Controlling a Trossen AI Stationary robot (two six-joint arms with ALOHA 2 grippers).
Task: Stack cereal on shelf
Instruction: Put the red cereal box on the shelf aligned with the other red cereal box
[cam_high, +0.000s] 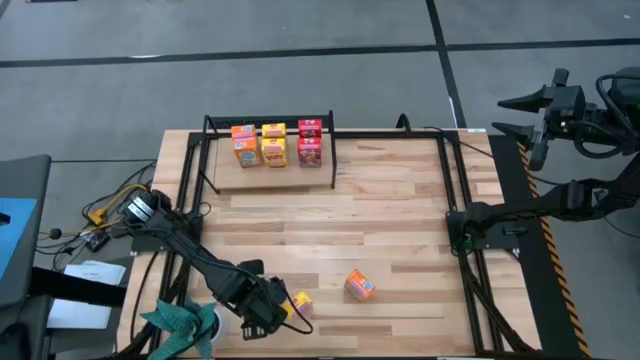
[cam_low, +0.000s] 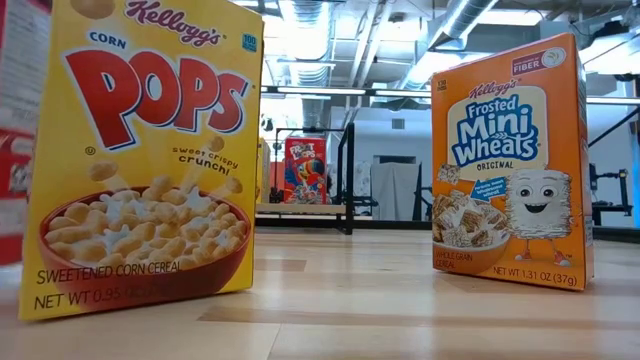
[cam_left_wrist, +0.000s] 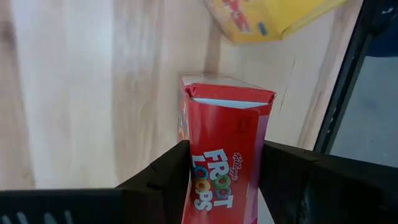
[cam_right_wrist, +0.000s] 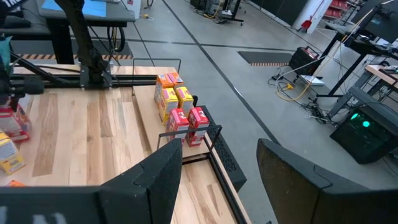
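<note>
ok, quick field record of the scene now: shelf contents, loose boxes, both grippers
shelf: far edge of the table, six cereal boxes on it, orange, yellow, red
loose boxes: orange box standing mid-table near the front; yellow box beside the left gripper
left gripper: front-left of table, fingers on both sides of a red Froot Loops box
right gripper: open, empty, off the table's right side

grey concrete floor (cam_high: 330, 30) crossed by dark seams surrounds the wooden table (cam_high: 400, 220); exposed ceiling ducts (cam_low: 480, 15) and strip lights (cam_low: 330, 90) hang overhead.
</note>
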